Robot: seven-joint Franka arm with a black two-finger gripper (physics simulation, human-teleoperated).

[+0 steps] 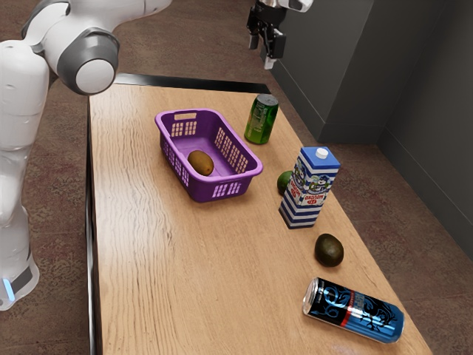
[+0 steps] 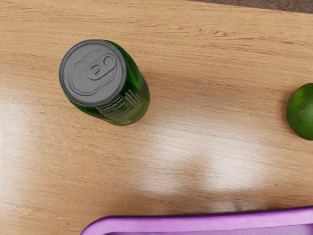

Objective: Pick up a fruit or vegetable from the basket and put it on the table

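Hanging at the exterior view's top, the black two-finger gripper (image 1: 261, 53) has its fingers spread, holding nothing. Left of centre, a brown, oval, slightly glossy fruit (image 1: 200, 163) lies inside the purple, latticed plastic basket (image 1: 199, 189).

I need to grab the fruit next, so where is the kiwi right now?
In the exterior view, the kiwi lies inside the purple basket, near the end away from the green can.

brown oval fruit (image 1: 200, 163) lies in the purple basket (image 1: 202, 190) on the table (image 1: 170, 259).
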